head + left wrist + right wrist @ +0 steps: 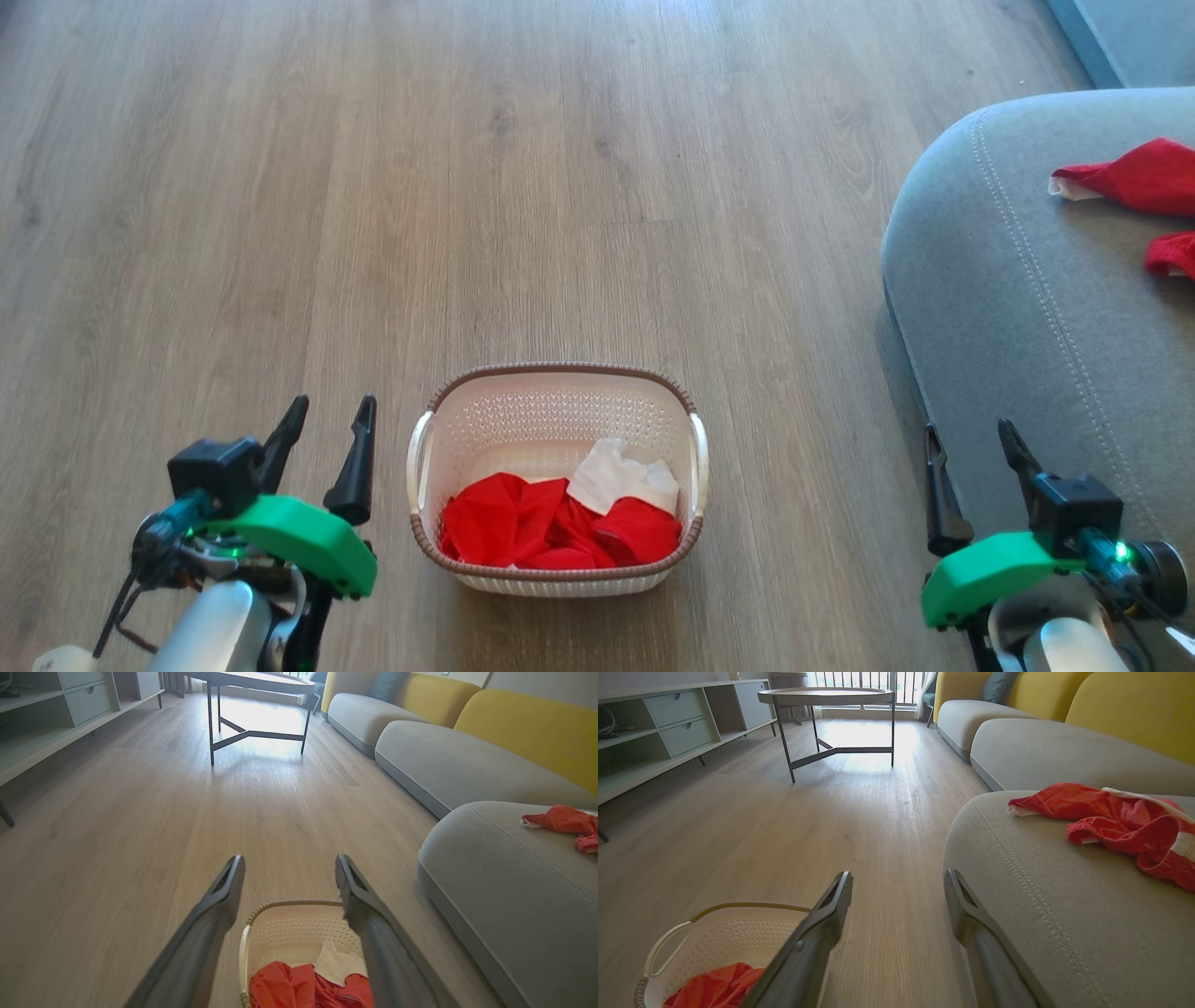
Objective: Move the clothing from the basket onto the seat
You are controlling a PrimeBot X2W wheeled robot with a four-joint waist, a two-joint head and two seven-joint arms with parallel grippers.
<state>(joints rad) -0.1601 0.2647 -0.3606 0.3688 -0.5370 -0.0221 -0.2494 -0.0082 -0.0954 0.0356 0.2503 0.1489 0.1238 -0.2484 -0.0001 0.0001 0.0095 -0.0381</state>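
The cream basket (551, 420) with a brown rim stands on the wooden floor between my arms. Inside it lies red clothing (523, 532) with a white piece on top. More red clothing (1144, 177) lies on the grey seat (1018, 280) at the right. My left gripper (331, 413) is open, left of the basket, with nothing between its fingers. My right gripper (971, 439) is open at the seat's front edge, also empty. The left wrist view has the basket (289, 924) below the open left gripper (289, 864). In the right wrist view the right gripper (899, 879) points past the seat (1055, 882).
A round dark-legged table (257, 700) stands farther down the floor. A low grey shelf unit (56, 714) lines the left wall. Grey sofa cushions with yellow backs (467, 760) continue beyond the seat. Bare wooden floor (467, 187) stretches ahead of the basket.
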